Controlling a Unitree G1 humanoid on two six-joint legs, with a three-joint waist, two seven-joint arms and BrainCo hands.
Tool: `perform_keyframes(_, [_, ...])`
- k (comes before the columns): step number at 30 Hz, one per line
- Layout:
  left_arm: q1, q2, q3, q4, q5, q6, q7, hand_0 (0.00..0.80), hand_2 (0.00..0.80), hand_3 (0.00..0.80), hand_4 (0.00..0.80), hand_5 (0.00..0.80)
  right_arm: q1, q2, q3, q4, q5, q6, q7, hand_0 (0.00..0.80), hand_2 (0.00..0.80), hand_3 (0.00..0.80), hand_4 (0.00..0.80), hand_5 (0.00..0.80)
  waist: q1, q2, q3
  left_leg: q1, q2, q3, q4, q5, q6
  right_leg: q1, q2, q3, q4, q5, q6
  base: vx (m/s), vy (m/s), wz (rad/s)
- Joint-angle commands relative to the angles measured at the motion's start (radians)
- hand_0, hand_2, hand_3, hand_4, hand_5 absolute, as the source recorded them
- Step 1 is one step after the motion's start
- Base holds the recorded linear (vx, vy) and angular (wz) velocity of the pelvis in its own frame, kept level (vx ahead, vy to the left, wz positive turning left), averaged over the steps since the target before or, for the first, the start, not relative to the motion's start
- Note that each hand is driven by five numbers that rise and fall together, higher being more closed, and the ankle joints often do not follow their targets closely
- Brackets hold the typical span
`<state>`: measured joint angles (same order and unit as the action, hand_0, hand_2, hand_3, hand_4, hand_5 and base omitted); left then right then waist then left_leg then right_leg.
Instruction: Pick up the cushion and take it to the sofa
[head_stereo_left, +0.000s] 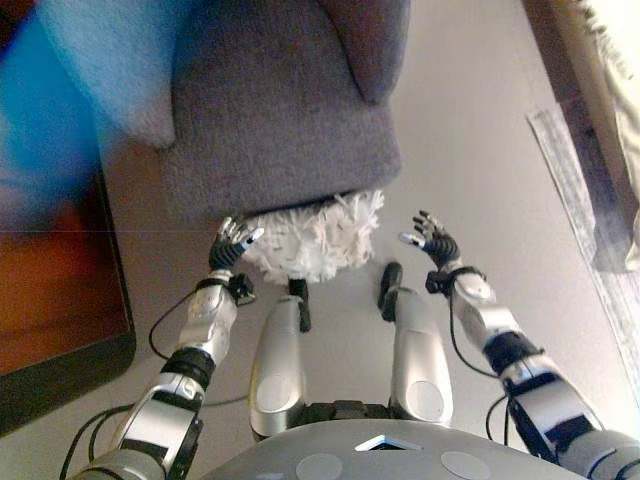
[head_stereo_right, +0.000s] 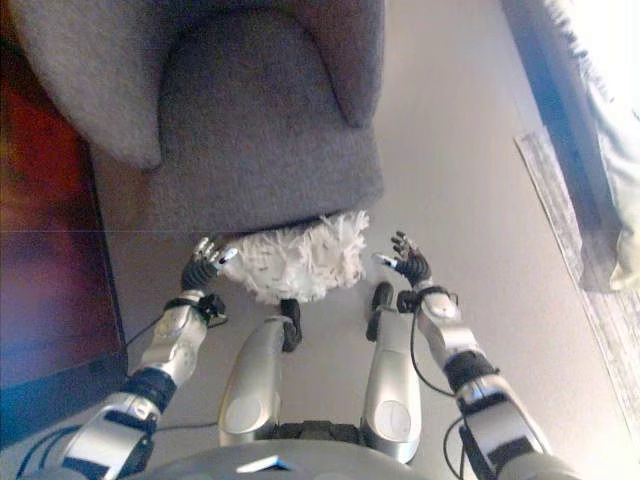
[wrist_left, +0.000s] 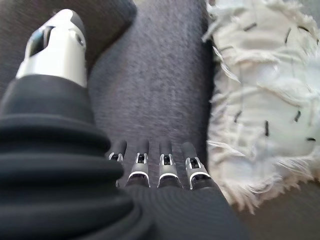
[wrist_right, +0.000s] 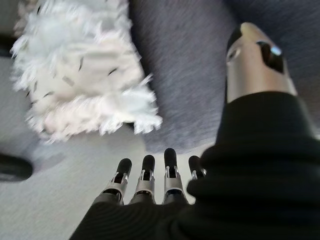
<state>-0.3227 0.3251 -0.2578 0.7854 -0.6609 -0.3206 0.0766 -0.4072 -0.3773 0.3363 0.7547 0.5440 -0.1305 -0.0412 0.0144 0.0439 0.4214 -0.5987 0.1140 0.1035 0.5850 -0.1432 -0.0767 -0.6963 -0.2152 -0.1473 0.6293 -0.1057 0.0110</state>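
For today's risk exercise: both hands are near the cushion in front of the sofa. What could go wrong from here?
1. Both the left hand and right hand are open, holding nothing, so the shaggy white cushion could slip from a loose squeeze.
2. The cushion lies against the grey sofa front, so fingers may snag the upholstery.

We see the fluffy white cushion on the floor against the grey sofa, between our two open hands.
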Motion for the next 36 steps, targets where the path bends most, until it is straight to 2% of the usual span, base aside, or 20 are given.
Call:
perform_keyframes(1, [-0.028,-0.003,-0.024,0.022,0.04,-0.028,0.037,0.0,0.0,0.0,0.0,0.0,-0.07,0.003,0.034,0.015,-0.016,-0.014,-0.038,0.0,0.0,0.0,0.0,0.0,0.002,0.0,-0.005,-0.137,0.002,-0.011,0.078,0.02,0.03,-0.001,-0.041,0.039,0.07,-0.037,0.037,-0.042,0.032,0.14])
perform_keyframes(6, [-0.131,-0.003,-0.04,0.074,0.026,-0.022,0.068,0.0,0.0,0.0,0.0,0.0,-0.186,-0.041,0.045,0.063,-0.036,0.0,-0.026,0.0,0.0,0.0,0.0,0.0,-0.005,0.019,0.027,-0.319,0.006,-0.023,0.238,-0.019,0.051,-0.194,-0.041,0.069,0.247,-0.074,0.015,-0.029,0.042,0.13])
perform_keyframes(11, [-0.195,0.016,-0.027,0.091,-0.019,-0.037,0.086,0.0,0.0,0.0,0.0,0.0,-0.255,-0.076,0.046,0.103,-0.025,-0.006,-0.007,0.0,0.0,0.0,0.0,0.0,-0.011,0.026,0.049,-0.492,0.001,-0.04,0.431,-0.09,0.069,-0.372,-0.029,0.106,0.436,-0.131,-0.014,-0.005,-0.001,0.09])
perform_keyframes(15, [-0.216,0.043,-0.011,0.103,-0.027,-0.033,0.082,0.0,0.0,0.0,0.0,0.0,-0.297,-0.105,0.042,0.116,-0.024,-0.025,0.001,0.0,0.0,0.0,0.0,0.0,-0.01,0.026,0.06,-0.616,-0.004,-0.043,0.563,-0.136,0.078,-0.493,-0.032,0.114,0.543,-0.165,-0.025,-0.002,-0.012,0.11])
perform_keyframes(19, [-0.222,0.062,0.0,0.131,-0.051,-0.006,0.076,0.0,0.0,0.0,0.0,0.0,-0.358,-0.136,0.046,0.112,0.017,-0.007,0.031,0.0,0.0,0.0,0.0,0.0,-0.005,0.023,0.076,-0.717,-0.003,-0.044,0.671,-0.17,0.084,-0.592,-0.04,0.119,0.632,-0.196,-0.036,0.01,-0.009,0.12])
perform_keyframes(27, [-0.25,0.12,0.06,0.224,-0.15,0.047,0.064,0.0,0.0,0.0,0.0,0.0,-0.411,-0.173,0.087,0.072,0.075,0.017,0.09,0.0,0.0,0.0,0.0,0.0,-0.004,0.012,0.098,-0.863,0.016,-0.055,0.835,-0.226,0.09,-0.737,-0.051,0.137,0.781,-0.246,-0.053,0.025,0.001,0.09])
perform_keyframes(32, [-0.304,0.17,0.122,0.305,-0.26,0.103,0.123,0.0,0.0,0.0,0.0,0.0,-0.441,-0.183,0.113,0.091,0.097,0.034,0.104,0.0,0.0,0.0,0.0,0.0,-0.001,0.008,0.099,-0.939,0.027,-0.062,0.918,-0.255,0.096,-0.816,-0.063,0.149,0.872,-0.278,-0.063,0.037,-0.015,0.12])
perform_keyframes(34, [-0.324,0.179,0.142,0.337,-0.291,0.1,0.145,0.0,0.0,0.0,0.0,0.0,-0.451,-0.173,0.116,0.099,0.113,0.038,0.103,0.0,0.0,0.0,0.0,0.0,-0.001,0.005,0.099,-0.956,0.032,-0.065,0.938,-0.261,0.096,-0.833,-0.066,0.153,0.894,-0.285,-0.067,0.032,-0.031,0.07])
perform_keyframes(36, [-0.341,0.186,0.165,0.355,-0.313,0.054,0.222,0.0,0.0,0.0,0.0,0.0,-0.453,-0.161,0.113,0.107,0.118,0.042,0.103,0.0,0.0,0.0,0.0,0.0,-0.002,0.0,0.099,-0.969,0.037,-0.068,0.964,-0.274,0.101,-0.847,-0.069,0.157,0.915,-0.291,-0.069,0.047,-0.041,0.1])
